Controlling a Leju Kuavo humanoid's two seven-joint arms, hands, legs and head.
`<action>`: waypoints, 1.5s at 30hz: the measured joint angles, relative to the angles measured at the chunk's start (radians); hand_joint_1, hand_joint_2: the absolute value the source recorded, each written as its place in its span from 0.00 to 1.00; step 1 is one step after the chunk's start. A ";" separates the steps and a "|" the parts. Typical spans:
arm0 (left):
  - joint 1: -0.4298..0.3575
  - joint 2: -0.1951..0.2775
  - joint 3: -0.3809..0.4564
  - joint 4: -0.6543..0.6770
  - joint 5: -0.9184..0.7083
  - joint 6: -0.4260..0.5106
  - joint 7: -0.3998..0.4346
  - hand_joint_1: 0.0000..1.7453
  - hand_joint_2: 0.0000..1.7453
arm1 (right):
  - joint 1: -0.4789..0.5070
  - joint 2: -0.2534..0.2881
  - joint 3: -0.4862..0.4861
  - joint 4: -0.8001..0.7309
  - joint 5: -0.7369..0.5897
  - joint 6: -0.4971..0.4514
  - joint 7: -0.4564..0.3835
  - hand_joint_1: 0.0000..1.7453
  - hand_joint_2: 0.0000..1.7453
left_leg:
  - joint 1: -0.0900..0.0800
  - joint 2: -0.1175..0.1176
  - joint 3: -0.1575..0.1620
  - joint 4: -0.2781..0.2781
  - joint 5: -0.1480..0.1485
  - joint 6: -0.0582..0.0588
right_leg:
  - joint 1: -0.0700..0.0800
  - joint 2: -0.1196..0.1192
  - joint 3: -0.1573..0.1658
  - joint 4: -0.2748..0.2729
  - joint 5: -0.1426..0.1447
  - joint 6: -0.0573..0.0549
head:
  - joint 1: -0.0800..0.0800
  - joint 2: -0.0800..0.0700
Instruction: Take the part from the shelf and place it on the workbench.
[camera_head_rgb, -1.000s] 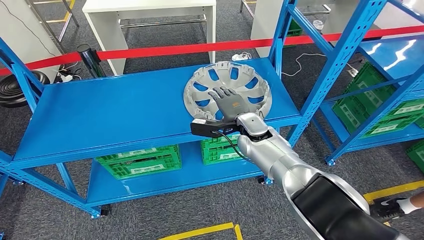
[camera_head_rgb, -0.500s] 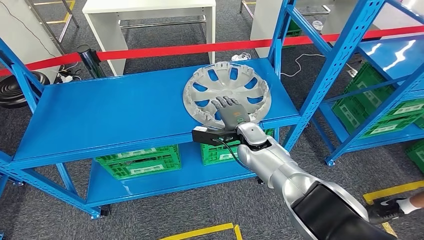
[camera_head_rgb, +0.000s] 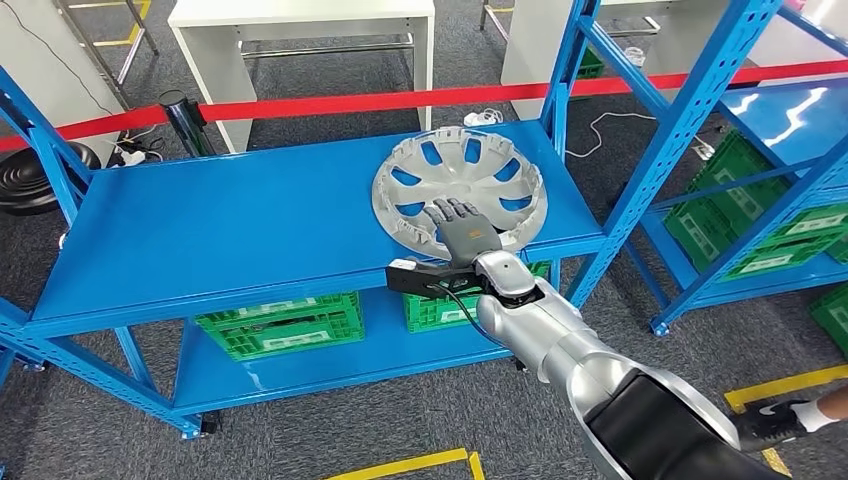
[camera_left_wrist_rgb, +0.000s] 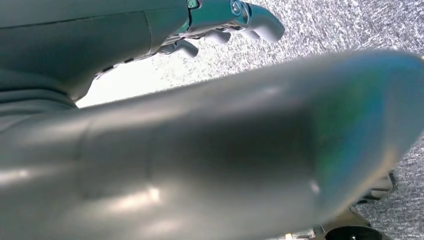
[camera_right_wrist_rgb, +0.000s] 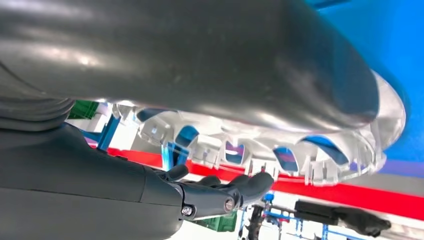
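Overhead, room: grey carpet floor (camera_head_rgb: 400, 420), red barrier tape (camera_head_rgb: 330, 101), white table (camera_head_rgb: 300, 30).
Shelf: blue shelving unit (camera_head_rgb: 200, 230), green crates (camera_head_rgb: 278, 322) below.
Part: silver wheel cover (camera_head_rgb: 460, 185), flat at shelf's front right.
Right hand (camera_head_rgb: 462, 228): fingers extended over cover's near rim; grasp cannot be told.
Left hand (camera_left_wrist_rgb: 220, 22): fingers loosely apart, holding nothing.

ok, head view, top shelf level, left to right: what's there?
Black coil → bare blue shelf → hubcap with the right hand on its near edge → blue upright → green crates.
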 joint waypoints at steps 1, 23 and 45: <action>0.000 0.000 0.000 0.000 0.000 0.000 0.000 0.00 0.00 | 0.005 -0.001 0.000 0.000 0.000 0.001 -0.001 0.00 0.00 | 0.000 0.000 0.000 0.002 -0.002 -0.001 | -0.003 0.000 -0.029 0.050 -0.012 0.003 | 0.000 0.000; 0.002 0.002 0.000 -0.003 0.003 0.000 0.003 0.00 0.00 | 0.013 -0.006 0.004 -0.002 0.000 0.000 -0.008 0.00 0.00 | 0.004 0.002 -0.035 0.038 0.009 -0.058 | -0.001 0.001 0.134 -0.203 0.066 -0.037 | -0.010 0.000; 0.002 0.003 0.001 -0.005 -0.016 0.002 -0.017 0.00 0.00 | 0.023 -0.004 -0.010 0.001 -0.088 0.045 -0.004 0.00 1.00 | -0.001 -0.002 0.033 0.019 -0.053 -0.036 | 0.004 0.002 0.063 -0.202 0.130 -0.033 | -0.007 0.000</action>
